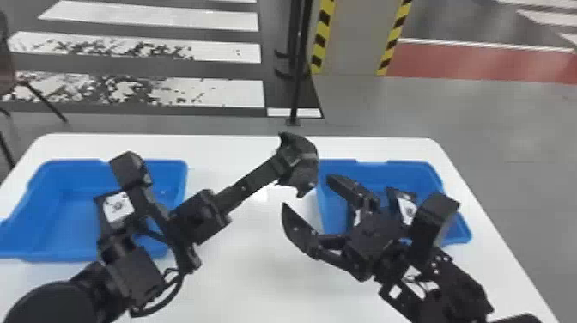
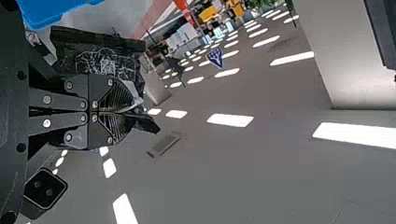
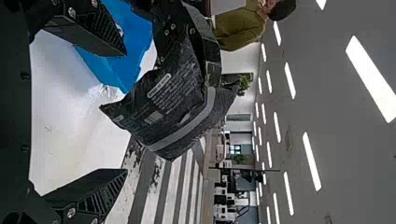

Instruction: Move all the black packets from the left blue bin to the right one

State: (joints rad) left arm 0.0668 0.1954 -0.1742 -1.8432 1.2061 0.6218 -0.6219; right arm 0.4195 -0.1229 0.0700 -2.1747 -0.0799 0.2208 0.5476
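Left black gripper (image 2: 131,111) pinches pillowy black plastic packet (image 3: 173,100); drop risk if right black gripper (image 3: 125,112), fingers spread, closes off-centre

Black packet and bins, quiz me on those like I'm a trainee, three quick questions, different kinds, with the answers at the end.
1. Fill in the blank: the left blue bin and the right blue bin stand on a ____ table.
2. True or false: the right gripper has its fingers apart.
3. Multiple choice: where is the black packet seen in the right wrist view?
A. Flat on the table
B. Held by the left gripper
C. Clamped in the right gripper

Key: 1. white; 2. true; 3. B
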